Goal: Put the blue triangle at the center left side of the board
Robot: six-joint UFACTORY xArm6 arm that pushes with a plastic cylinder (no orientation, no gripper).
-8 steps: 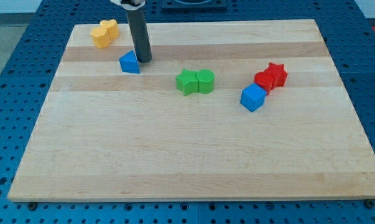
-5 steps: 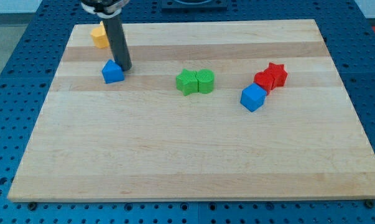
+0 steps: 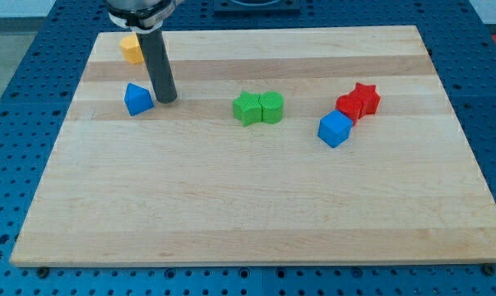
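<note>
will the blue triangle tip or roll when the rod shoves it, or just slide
Probably slides: the blue triangle sits flat and squat on the smooth wooden board. It may twist, since my tip is at its right, beside a slanted face. It looks small, solid and light.

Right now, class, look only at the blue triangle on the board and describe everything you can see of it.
The blue triangle is a small, solid-looking block, plain blue with a matte surface, standing flat with its apex pointing toward the view's top. It rests on the wooden board in its upper left part. My tip stands just to its right, at or very near its edge. The yellow block lies apart above it.
</note>
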